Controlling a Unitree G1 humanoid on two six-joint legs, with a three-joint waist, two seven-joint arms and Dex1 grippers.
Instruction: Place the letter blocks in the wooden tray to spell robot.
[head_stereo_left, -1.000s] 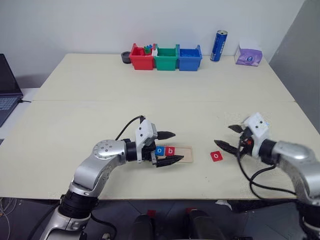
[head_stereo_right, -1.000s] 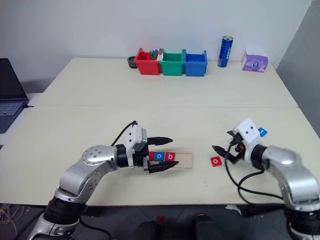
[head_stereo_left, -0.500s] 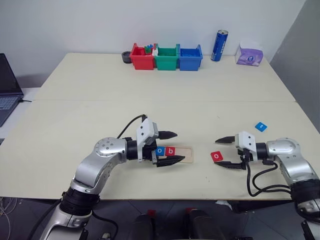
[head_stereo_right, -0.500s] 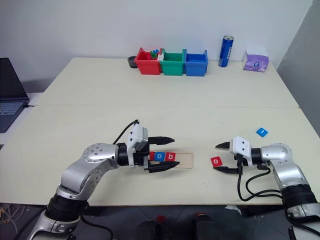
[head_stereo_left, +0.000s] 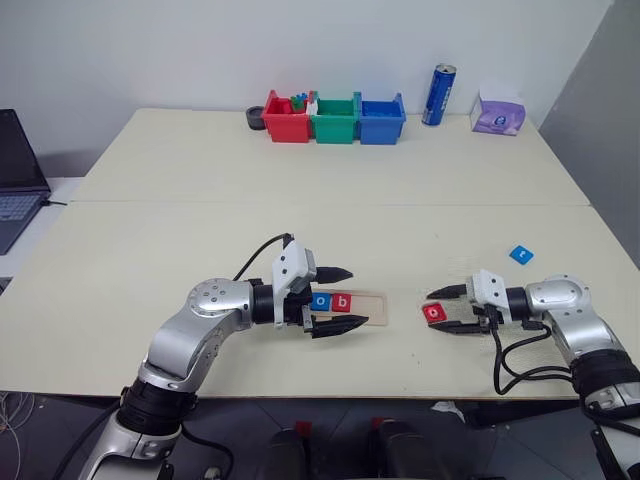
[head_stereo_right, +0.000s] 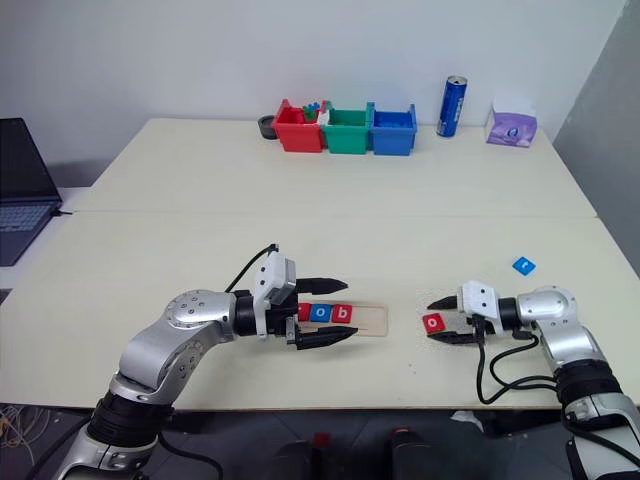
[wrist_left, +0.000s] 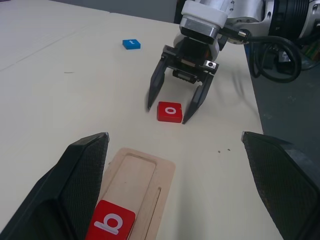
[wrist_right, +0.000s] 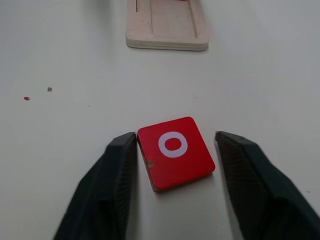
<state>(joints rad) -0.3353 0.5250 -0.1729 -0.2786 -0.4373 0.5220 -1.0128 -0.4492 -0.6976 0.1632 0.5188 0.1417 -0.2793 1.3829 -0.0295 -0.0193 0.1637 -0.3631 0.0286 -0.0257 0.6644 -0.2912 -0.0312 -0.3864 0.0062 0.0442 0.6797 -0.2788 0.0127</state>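
The wooden tray (head_stereo_left: 366, 307) lies near the table's front edge. It holds a blue "o" block (head_stereo_left: 320, 301) and a red "b" block (head_stereo_left: 341, 302), with another red block (head_stereo_right: 304, 312) beside them. My left gripper (head_stereo_left: 338, 298) stands wide open, a finger on each side of the tray. A red "o" block (wrist_right: 175, 150) lies flat on the table to the tray's right. My right gripper (head_stereo_left: 440, 311) is open and straddles it, one finger touching its edge, the other a little apart. A blue block (head_stereo_left: 520, 254) lies farther right, its letter too small to read.
Red (head_stereo_left: 285, 115), green (head_stereo_left: 333, 117) and blue (head_stereo_left: 380, 117) bins stand in a row at the table's far edge. A blue can (head_stereo_left: 438, 92) and a purple pack (head_stereo_left: 498, 112) are to their right. A laptop (head_stereo_left: 15, 180) sits off the table's left side.
My right gripper came down to the table, turned its fingers level, slid up to the red "o" block and narrowed its fingers around it. The left gripper stayed put.
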